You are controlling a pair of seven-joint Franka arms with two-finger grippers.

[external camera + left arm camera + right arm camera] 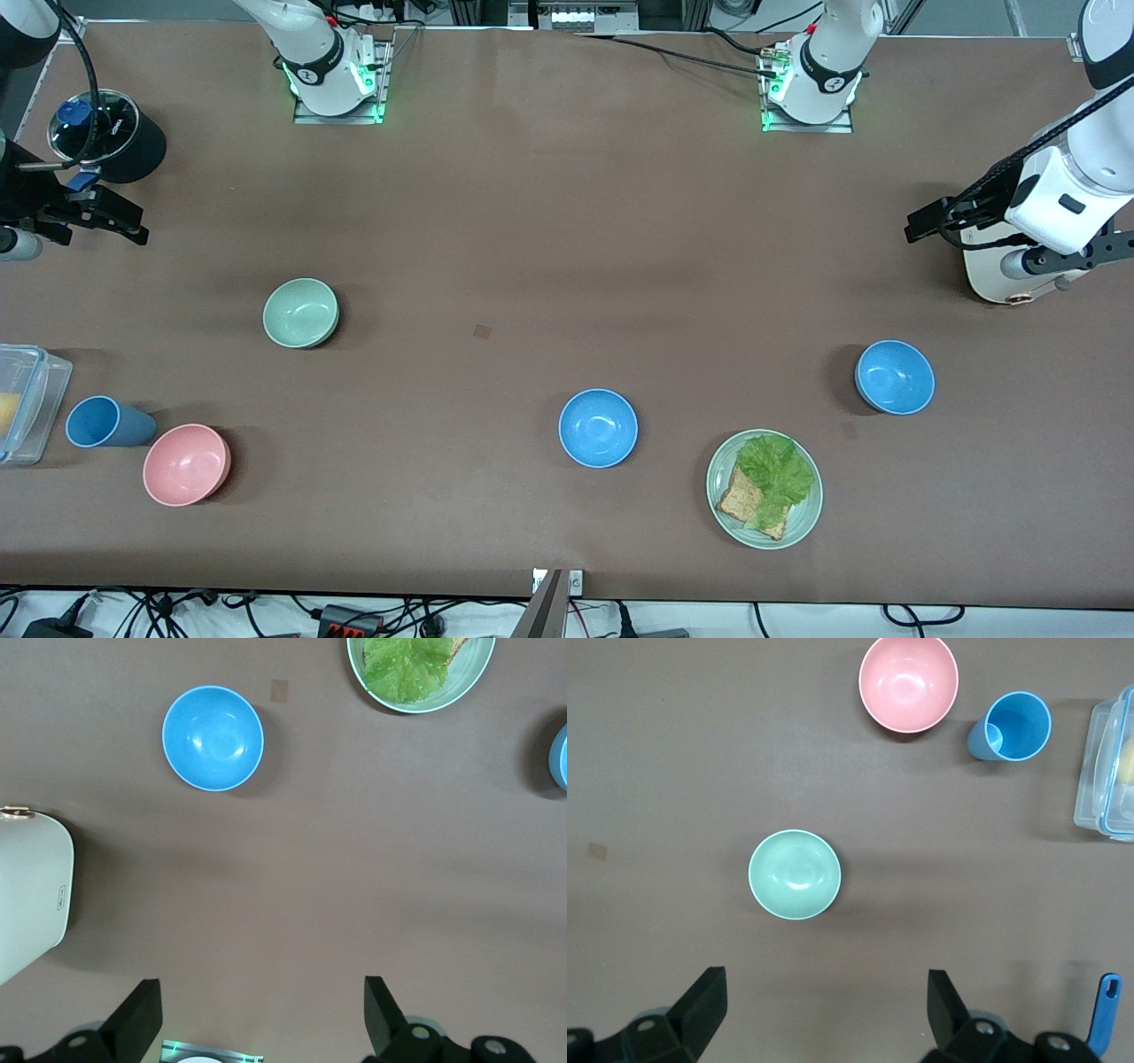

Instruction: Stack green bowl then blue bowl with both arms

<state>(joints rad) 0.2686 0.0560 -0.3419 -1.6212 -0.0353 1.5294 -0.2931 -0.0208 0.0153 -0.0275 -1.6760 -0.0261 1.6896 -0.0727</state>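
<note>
Both end effectors, left (257,1019) and right (824,1014), are spread wide, nothing grasped. The green bowl (301,312) sits untouched on the bench (549,221); a blue bowl (895,377) could be confused with its twin (598,427).

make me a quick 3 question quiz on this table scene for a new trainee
1. True or false: the green bowl already has a blue bowl stacked in it.
2. Which lies nearer the front camera: A) the blue bowl near the middle of the table, B) the blue bowl toward the left arm's end?
3. Fill in: the plate holds toast and ____.

Key
1. False. It stands alone and empty; the left gripper and right gripper are both open and hold nothing.
2. A
3. Lettuce
</note>
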